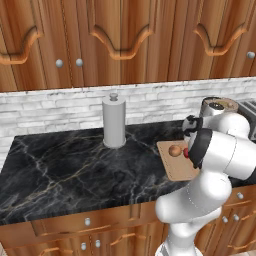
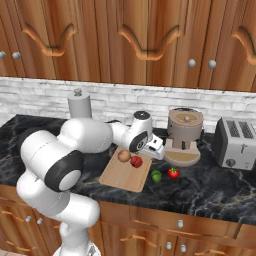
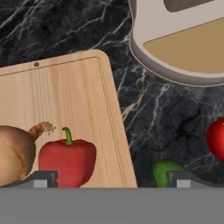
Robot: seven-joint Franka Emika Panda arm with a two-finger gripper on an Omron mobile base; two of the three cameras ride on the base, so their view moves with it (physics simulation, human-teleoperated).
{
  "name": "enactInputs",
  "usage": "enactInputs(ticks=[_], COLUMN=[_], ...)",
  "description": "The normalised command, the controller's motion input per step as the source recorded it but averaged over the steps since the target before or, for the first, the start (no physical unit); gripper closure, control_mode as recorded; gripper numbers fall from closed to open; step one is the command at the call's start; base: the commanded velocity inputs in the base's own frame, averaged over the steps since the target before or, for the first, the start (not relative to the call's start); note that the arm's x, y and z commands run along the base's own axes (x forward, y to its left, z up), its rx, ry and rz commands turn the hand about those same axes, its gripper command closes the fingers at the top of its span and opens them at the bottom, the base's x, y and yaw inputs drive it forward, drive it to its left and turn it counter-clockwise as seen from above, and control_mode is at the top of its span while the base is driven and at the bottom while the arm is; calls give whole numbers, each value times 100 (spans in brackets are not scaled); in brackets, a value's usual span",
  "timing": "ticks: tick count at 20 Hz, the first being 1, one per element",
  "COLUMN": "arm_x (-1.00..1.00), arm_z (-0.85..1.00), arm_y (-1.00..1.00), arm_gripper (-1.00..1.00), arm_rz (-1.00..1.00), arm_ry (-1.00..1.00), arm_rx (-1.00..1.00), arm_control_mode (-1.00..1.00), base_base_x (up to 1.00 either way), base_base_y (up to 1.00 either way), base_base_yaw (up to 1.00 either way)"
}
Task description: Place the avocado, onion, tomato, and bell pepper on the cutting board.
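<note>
Pincer [image 3: 109,179] hangs over the right edge of the cutting board [image 3: 65,96], jaws spread wide, nothing between them. In the hand view one fingertip stands low over the board by the bell pepper [image 3: 66,159]; the other stands over the dark counter [image 3: 166,113] just beside the avocado [image 3: 164,170].

Onion [image 3: 15,153] and bell pepper lie side by side on the board, touching or nearly so, the pepper nearer the board's edge. Avocado lies on the counter just off the board, partly hidden at the bottom of the hand view. Tomato [image 3: 215,138] is on the counter farther out, apart from the avocado.

From the right base view: the onion [image 2: 124,156] and pepper [image 2: 136,161] on the board [image 2: 122,175], the avocado [image 2: 156,175] and tomato [image 2: 173,173] close together beyond it, in front of a round appliance base [image 2: 182,157].
</note>
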Motion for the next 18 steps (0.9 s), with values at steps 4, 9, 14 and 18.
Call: enactInputs(ticks=[4,9,14,18], arm_x=[-19,-27,-26,-13], arm_z=[3,0,0,0], arm_y=[-30,-28,-4,-5], arm_gripper=[-100,-100,-100,-100], arm_rz=[5,3,6,11], arm_ry=[0,0,4,5], arm_rx=[-1,-1,-7,-9], arm_control_mode=[-100,-100,-100,-100], base_base_x=[0,0,0,0], base_base_y=[0,0,0,0], base_base_yaw=[0,0,0,0])
